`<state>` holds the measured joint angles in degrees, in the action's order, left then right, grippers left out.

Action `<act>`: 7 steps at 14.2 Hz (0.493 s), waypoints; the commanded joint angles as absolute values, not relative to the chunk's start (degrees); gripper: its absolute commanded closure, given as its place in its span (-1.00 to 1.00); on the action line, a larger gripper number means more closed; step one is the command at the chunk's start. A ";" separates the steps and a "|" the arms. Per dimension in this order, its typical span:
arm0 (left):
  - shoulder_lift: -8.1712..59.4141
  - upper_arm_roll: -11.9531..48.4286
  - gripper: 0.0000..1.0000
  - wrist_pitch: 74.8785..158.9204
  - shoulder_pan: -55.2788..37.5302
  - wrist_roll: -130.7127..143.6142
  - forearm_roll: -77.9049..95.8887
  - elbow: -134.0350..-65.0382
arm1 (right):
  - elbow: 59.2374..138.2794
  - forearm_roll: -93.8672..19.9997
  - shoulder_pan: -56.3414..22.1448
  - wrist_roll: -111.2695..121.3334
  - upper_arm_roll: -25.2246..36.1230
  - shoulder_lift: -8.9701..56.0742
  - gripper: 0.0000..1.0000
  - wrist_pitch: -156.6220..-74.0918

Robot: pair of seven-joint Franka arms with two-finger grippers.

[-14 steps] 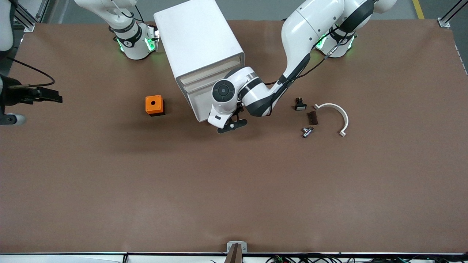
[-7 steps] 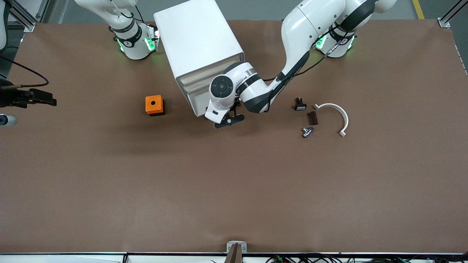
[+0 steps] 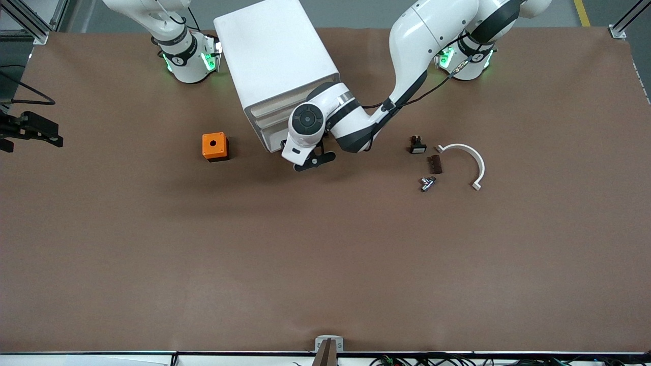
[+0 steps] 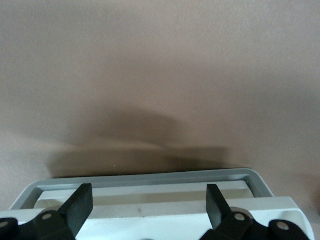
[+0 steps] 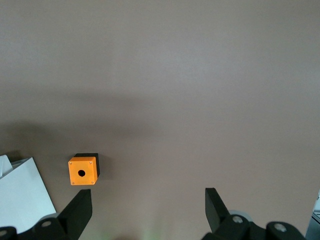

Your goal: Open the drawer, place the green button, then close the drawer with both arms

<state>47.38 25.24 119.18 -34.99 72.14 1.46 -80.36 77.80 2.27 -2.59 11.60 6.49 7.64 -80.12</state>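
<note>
Front view first, starting at the right arm's end of the table. The right gripper (image 3: 50, 136) hangs over the table edge there, and that arm is moving. In the right wrist view the right gripper (image 5: 147, 197) has its two fingers (image 5: 80, 207) wide apart with nothing between them.

Next comes the orange box (image 3: 214, 146). It sits alone on the brown table (image 3: 325, 264), a bit nearer to the front camera than the cabinet (image 3: 274, 56). The right wrist view shows the box (image 5: 82, 170) too, with a dark hole in its top.

The white cabinet stands between the two arm bases. The drawer (image 3: 276, 144) is the lowest one, and it looks pushed in or nearly so. The left arm hides part of it.

The left gripper (image 3: 311, 160) is low, right in front of the drawer. In the left wrist view the left gripper (image 4: 147, 192) is spread wide and holds nothing. Its fingers (image 4: 216, 202) sit just over the drawer front (image 4: 150, 199), which has a grey edge.

The button does not show in any view, so I cannot tell where it is.

Toward the left arm's end lie four small things close together. These are a black part (image 3: 417, 146) with a white face, a dark block (image 3: 434, 163), a shiny metal bit (image 3: 427, 183) and a white curved strip (image 3: 475, 160).
</note>
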 commanded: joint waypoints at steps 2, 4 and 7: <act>46.41 26.02 -1.00 119.36 -34.98 72.25 5.70 -81.65 | 76.99 0.37 -2.20 12.04 6.59 7.38 -1.00 -75.24; 46.67 26.02 -1.00 119.36 -35.24 71.46 8.16 -81.65 | 77.43 0.00 -2.29 12.04 6.50 6.25 -1.00 -73.84; 46.85 26.02 -1.00 119.36 -35.42 71.19 9.93 -81.91 | 78.66 -0.17 -1.59 11.95 6.77 5.63 -1.00 -71.11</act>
